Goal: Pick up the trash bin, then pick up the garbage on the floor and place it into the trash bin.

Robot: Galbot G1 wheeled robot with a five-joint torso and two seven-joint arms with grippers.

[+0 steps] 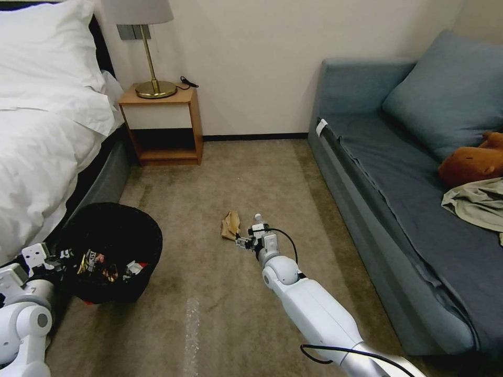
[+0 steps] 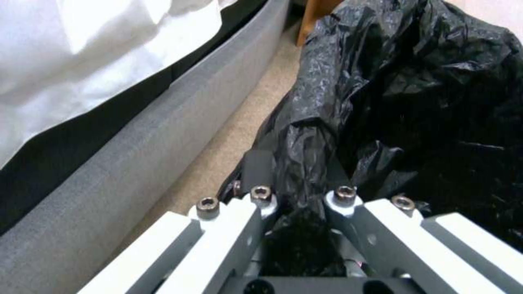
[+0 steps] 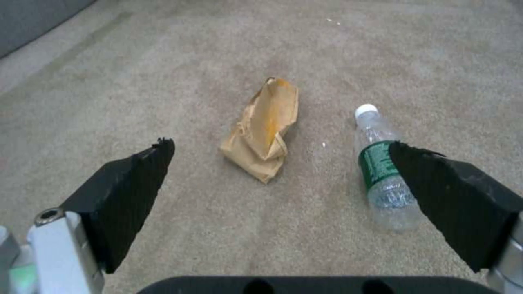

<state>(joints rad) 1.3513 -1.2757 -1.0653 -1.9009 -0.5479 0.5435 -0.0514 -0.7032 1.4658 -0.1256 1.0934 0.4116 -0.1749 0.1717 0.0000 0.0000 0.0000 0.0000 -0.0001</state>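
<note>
The right gripper [image 3: 278, 163] hangs low over the carpet [image 3: 163, 61] with its black pads [image 3: 136, 179] spread wide. The crumpled tan paper [image 3: 264, 130] lies on the floor between them and a little ahead; the small clear bottle [image 3: 381, 167] lies just beside one pad. To grip well, it should centre on the paper, drop until the pads flank it, and close without catching the bottle. The left gripper [image 2: 297, 196] is pinching the black bag at the rim of the trash bin [image 1: 112, 248], which is beside the bed [image 1: 42, 131], wrappers [image 1: 99, 264] already inside. The bottle's green label carries writing too small to read.
</note>
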